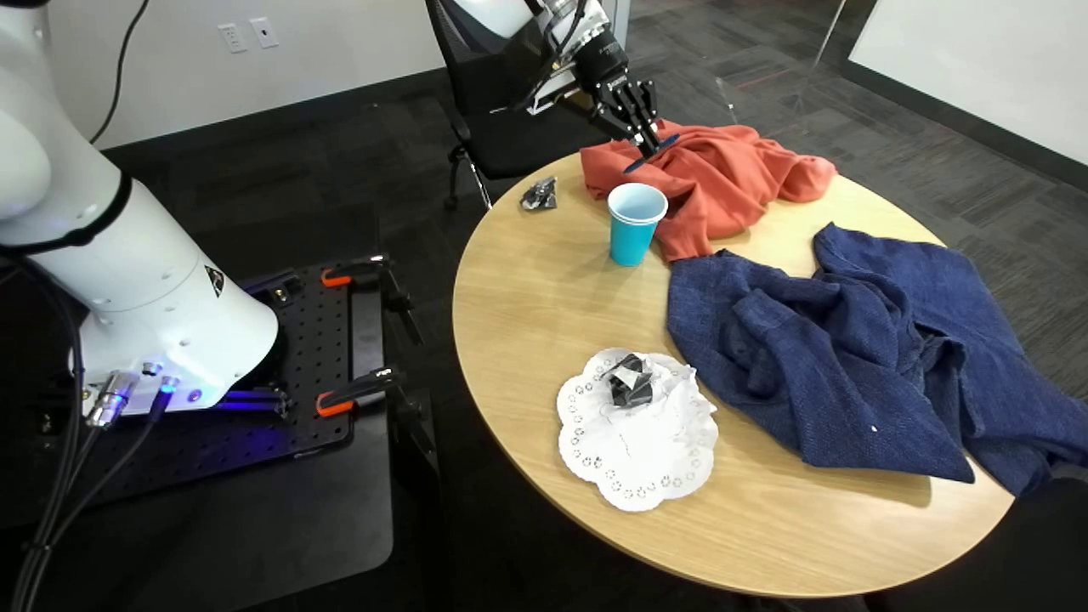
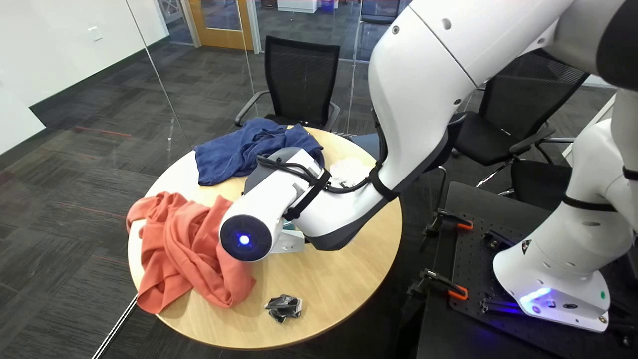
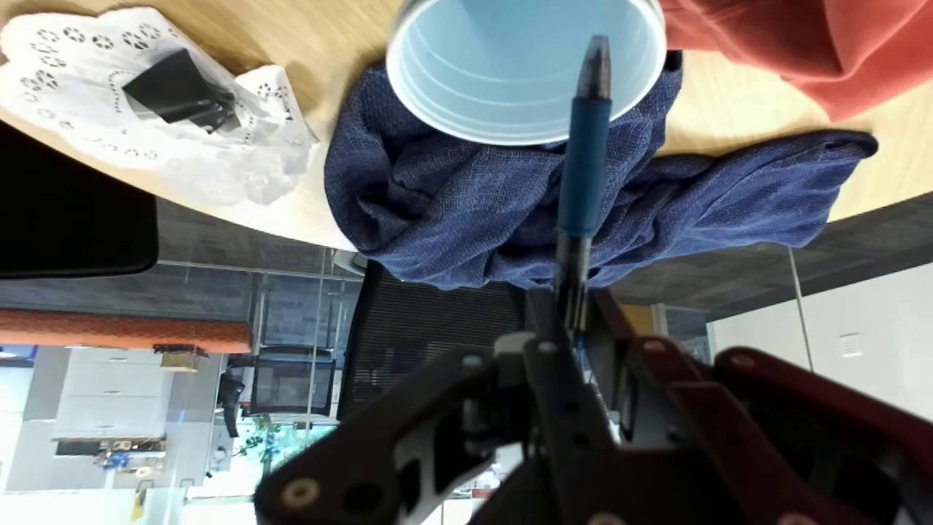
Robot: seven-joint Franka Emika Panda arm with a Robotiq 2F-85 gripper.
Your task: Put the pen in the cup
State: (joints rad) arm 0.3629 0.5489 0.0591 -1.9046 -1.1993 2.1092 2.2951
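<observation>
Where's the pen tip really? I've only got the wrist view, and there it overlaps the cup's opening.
Observer: Not in the cup. In an exterior view the pen is clear of it, with orange-red cloth showing between the two.

Operator: Cup standing or tipped? I can't see its base.

Observer: Standing upright on the table, base visible in an exterior view.

Operator: Anything else on the table that's outside my frame?

Observer: Yes, a crumpled black piece near the orange-red cloth, apart from the cup. It shows in both exterior views.
</observation>
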